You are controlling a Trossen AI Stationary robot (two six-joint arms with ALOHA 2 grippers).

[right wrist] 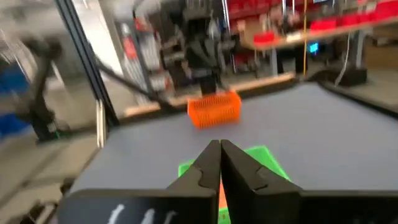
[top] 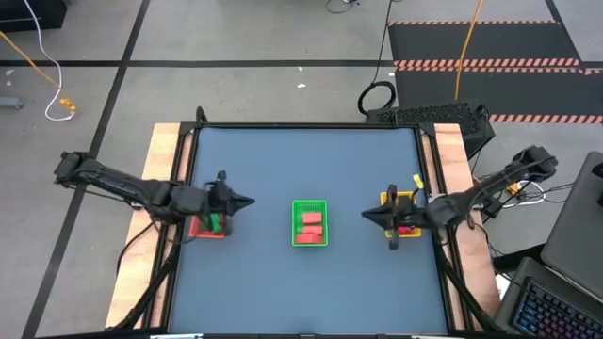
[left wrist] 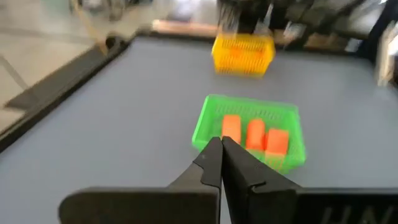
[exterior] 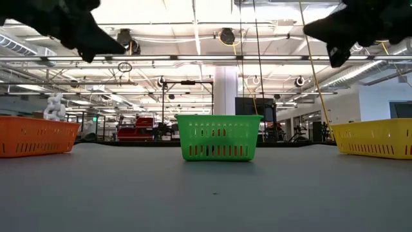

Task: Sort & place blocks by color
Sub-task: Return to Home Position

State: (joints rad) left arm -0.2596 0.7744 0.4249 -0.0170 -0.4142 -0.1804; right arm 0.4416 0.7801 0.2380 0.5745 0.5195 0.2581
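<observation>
The green tray (top: 309,223) sits mid-table and holds three salmon-orange blocks (left wrist: 255,134), lying side by side on its floor. In the orange tray (top: 200,229) at the table's left, a green block (top: 216,223) shows under my left arm. The yellow tray (top: 388,199) at the right holds a pinkish-red block (top: 407,230). My left gripper (left wrist: 221,148) hovers shut and empty above the table, between the orange and green trays. My right gripper (right wrist: 219,149) hovers shut and empty between the yellow and green trays. Both point toward the green tray.
Bare blue-grey tabletop (top: 306,292) stretches in front of and behind the three trays. Wooden side rails (top: 168,151) and a dark frame edge border the table. In the low view both grippers (exterior: 96,38) hang well above the tray rims.
</observation>
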